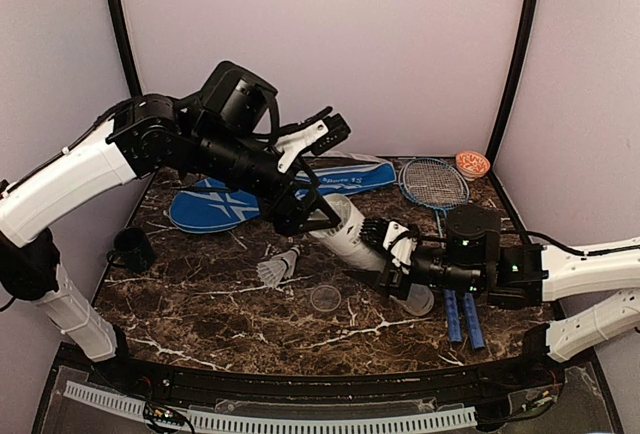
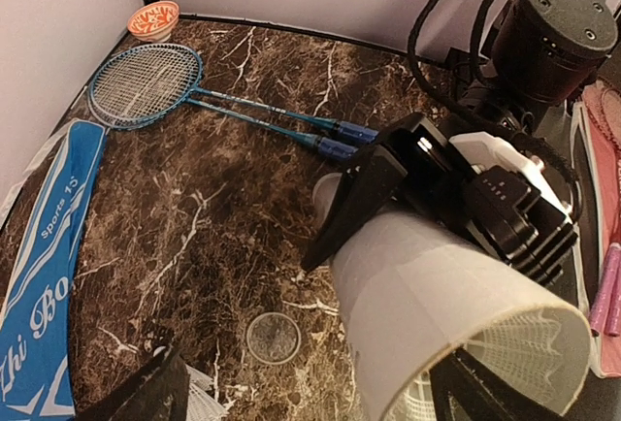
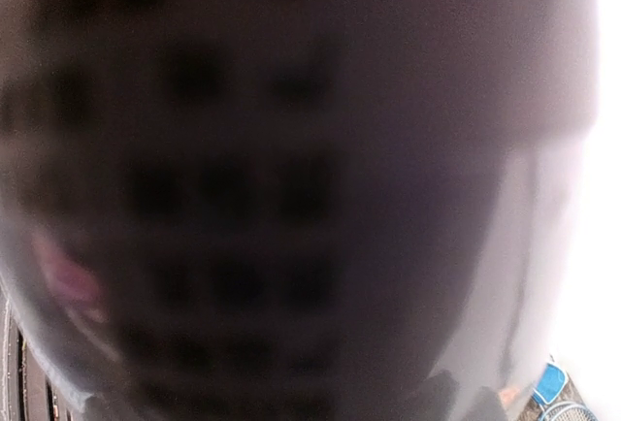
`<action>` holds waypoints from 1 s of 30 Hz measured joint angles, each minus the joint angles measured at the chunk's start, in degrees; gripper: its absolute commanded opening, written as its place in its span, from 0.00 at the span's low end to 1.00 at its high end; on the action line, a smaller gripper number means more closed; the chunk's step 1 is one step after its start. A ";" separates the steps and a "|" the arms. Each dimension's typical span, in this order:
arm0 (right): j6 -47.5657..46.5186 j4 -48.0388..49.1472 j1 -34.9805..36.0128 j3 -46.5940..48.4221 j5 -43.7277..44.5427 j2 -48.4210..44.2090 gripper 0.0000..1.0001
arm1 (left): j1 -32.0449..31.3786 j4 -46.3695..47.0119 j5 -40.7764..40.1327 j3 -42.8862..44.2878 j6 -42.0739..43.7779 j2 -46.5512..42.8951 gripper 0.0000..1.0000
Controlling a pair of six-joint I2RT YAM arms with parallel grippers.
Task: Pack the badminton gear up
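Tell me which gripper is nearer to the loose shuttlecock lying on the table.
Left. The left gripper, holding the upper end of the white tube, hangs just above and right of the shuttlecock. The right gripper, at the tube's lower end, sits farther to its right.

Orange-patterned bowl [image 1: 472, 164] at far right corner of marble table [image 1: 200, 294]. Black cup [image 1: 133, 249] near left edge. Round clear lid [image 1: 325, 299] mid-table.

A dark brown marble-patterned table [image 1: 200, 294] with white veining is enclosed on three sides by plain pale lilac walls [image 1: 330, 44]. Black poles [image 1: 518, 54] are set at the two back corners. A white slotted strip [image 1: 300, 419] is laid along the near edge.
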 measured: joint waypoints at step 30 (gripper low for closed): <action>4.61 0.87 -0.17 -1.95 4.61 -3.28 0.56 | 12.59 24.41 -3.91 -33.31 -14.38 -30.75 0.86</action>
